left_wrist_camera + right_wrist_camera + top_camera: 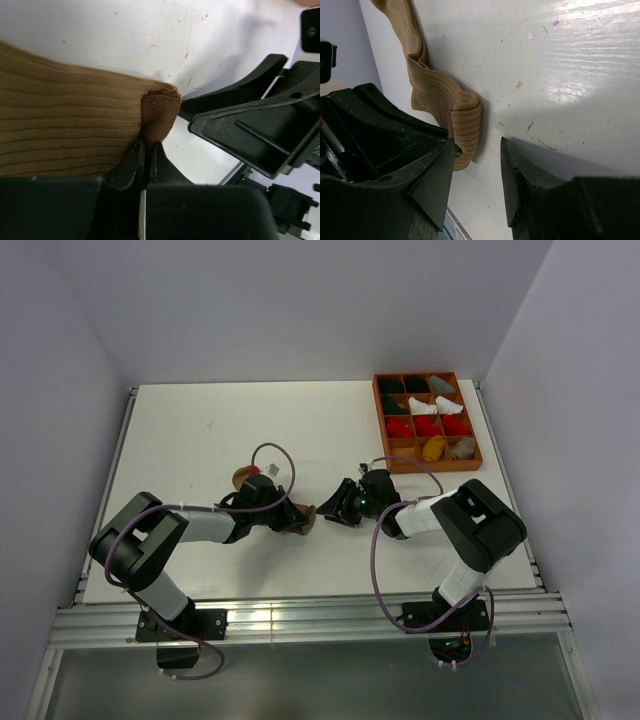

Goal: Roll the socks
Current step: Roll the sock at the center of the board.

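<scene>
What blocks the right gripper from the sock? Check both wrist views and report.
Nothing visible does. The right gripper is open, and the folded end of the sock lies right at one of its fingertips, with only bare table in the rest of the gap. The left gripper is shut on the sock.

In the top view we see both ends of the sock (307,511). The left gripper (297,516) covers the middle. From the left wrist, the sock runs off the left edge, and the fingers (131,165) hide its bottom part. From the right wrist, it runs off the top edge. The bundles (427,426) in the tray (379,415) are easy to make out in the top view.
</scene>
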